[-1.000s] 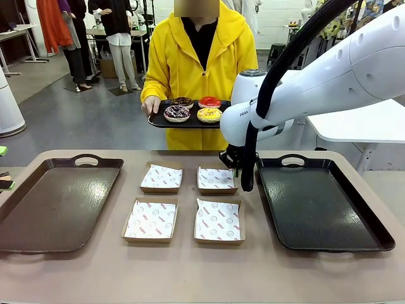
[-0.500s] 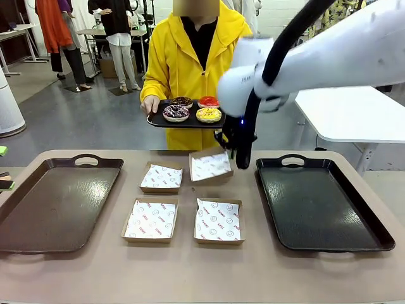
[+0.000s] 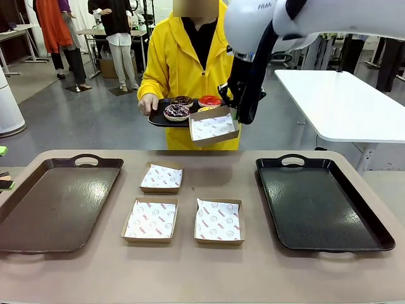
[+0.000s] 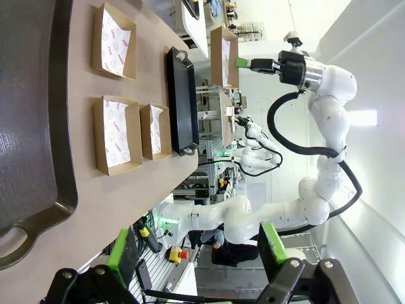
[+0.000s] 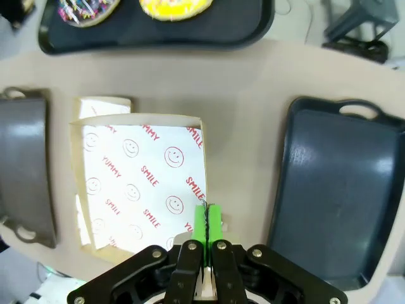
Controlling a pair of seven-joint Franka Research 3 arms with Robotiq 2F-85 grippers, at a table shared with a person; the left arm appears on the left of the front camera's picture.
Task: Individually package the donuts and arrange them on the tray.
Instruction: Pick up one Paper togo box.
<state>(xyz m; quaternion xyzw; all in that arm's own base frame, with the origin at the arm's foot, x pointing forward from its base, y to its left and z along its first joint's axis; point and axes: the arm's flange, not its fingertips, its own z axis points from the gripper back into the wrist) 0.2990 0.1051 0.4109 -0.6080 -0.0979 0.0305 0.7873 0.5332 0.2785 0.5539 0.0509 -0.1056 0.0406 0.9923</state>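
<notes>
From the front we look slightly down across the desk (image 3: 190,278) toward the person (image 3: 190,57) at its far side. Our left wrist view, rolled sideways, looks low and far along the desk. Our right wrist view looks down, close over the right tool (image 5: 205,212) and the lifted box (image 5: 139,183). All share the right-hand tray (image 3: 323,202).

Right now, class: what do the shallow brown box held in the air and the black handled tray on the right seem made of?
Shallow brown box: apparently matte cardboard, with folded walls and a printed white paper liner. Black handled tray: probably moulded plastic, from its faint sheen; coated metal is possible.
</notes>
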